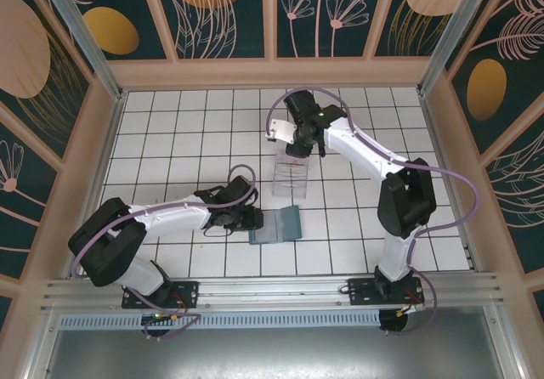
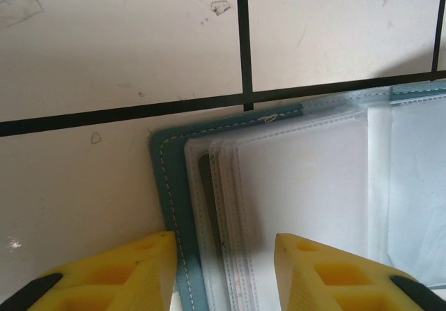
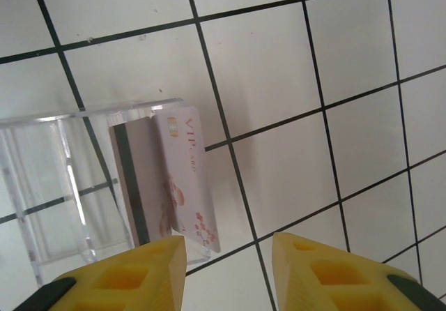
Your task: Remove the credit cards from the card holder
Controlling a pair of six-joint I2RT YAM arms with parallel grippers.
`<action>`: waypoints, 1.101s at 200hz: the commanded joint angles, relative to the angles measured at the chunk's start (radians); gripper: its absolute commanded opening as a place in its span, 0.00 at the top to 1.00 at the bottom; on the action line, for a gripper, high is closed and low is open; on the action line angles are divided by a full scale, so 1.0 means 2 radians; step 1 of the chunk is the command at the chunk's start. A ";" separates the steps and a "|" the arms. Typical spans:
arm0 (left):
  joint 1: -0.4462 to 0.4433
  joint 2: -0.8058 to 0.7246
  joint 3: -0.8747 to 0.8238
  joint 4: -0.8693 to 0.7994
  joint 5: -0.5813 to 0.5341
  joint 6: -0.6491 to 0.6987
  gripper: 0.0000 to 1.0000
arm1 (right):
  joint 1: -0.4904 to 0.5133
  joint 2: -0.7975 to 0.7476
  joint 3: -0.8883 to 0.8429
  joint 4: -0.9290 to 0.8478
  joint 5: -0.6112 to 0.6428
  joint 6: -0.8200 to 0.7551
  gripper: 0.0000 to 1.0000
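So, starting on the left: the left gripper (image 2: 223, 272) has its yellow fingers spread wide, one outside the teal edge of the card holder (image 1: 278, 224) and one over its sleeves, with nothing clamped. My guess is it's parked there to steady the holder. The holder lies open and flat on the tiles right at that arm's tip. The left wrist camera shows what the overhead can't: the stacked clear sleeves still hold a card with a dark stripe, near the teal edge.

Just past the holder sits the clear tray (image 1: 291, 179). The right gripper (image 3: 228, 272) hovers at the tray's far end, fingers also well apart and not gripping anything as far as I can see. The right wrist camera is the useful one here. It shows the credit cards (image 3: 182, 178), a pale one printed VIP and a greyish one with a dark stripe, side by side against the tray wall. Probably dropped there on purpose so they stay put.
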 commanded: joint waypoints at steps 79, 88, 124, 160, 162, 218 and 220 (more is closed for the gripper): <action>-0.002 -0.015 0.009 -0.014 -0.012 0.003 0.57 | 0.017 0.012 -0.067 0.048 0.001 0.010 0.17; -0.002 -0.015 0.009 -0.014 -0.012 0.004 0.57 | 0.015 0.018 -0.065 0.051 0.008 0.009 0.16; -0.002 -0.015 0.007 -0.014 -0.012 0.004 0.56 | 0.009 0.040 -0.047 0.049 0.019 0.002 0.12; -0.002 -0.016 0.004 -0.014 -0.012 0.003 0.57 | 0.004 0.042 -0.038 0.067 0.045 -0.002 0.11; -0.002 -0.016 0.004 -0.014 -0.013 0.003 0.56 | 0.004 0.043 -0.037 0.068 0.046 -0.002 0.11; -0.002 -0.019 0.002 -0.014 -0.014 0.003 0.56 | 0.001 0.034 -0.019 0.091 0.079 -0.005 0.12; -0.002 -0.018 0.002 -0.014 -0.014 0.003 0.57 | 0.000 0.034 -0.019 0.091 0.080 -0.005 0.12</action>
